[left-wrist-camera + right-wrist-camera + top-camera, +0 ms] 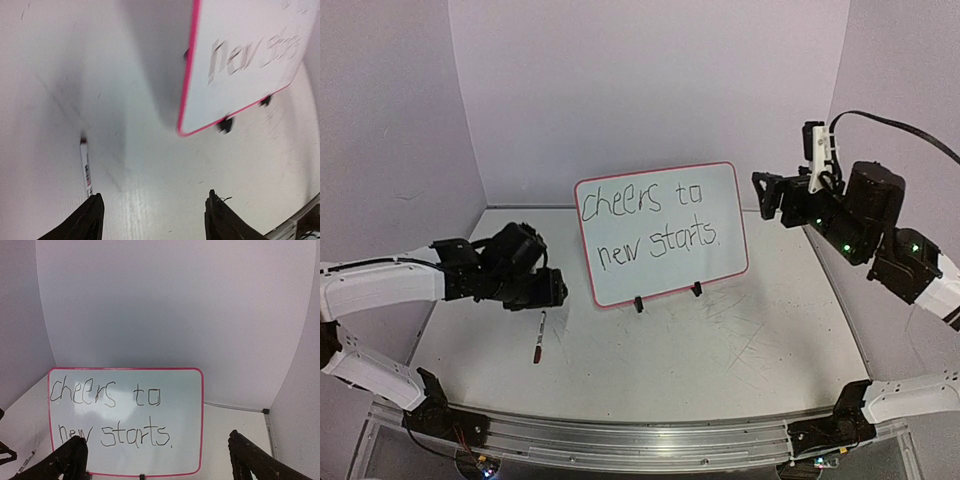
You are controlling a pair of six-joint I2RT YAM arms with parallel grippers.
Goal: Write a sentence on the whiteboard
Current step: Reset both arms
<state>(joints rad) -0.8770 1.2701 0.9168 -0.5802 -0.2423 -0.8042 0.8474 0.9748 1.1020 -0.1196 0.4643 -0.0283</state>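
Note:
The whiteboard [711,195] stands upright on two black clip feet at the table's middle back. The sentence [650,222] reads "cheers to new starts." in two black lines. The whiteboard also shows in the right wrist view [185,405] with the sentence [112,412], and its lower corner shows in the left wrist view [210,100]. A marker [538,337] lies on the table left of the board, also in the left wrist view [86,169]. My left gripper [552,288] is open and empty just above the marker. My right gripper [769,198] is open and empty, raised right of the board.
White walls close the back and both sides. The table [750,350] is scuffed in front of the board. A metal rail [620,435] runs along the near edge.

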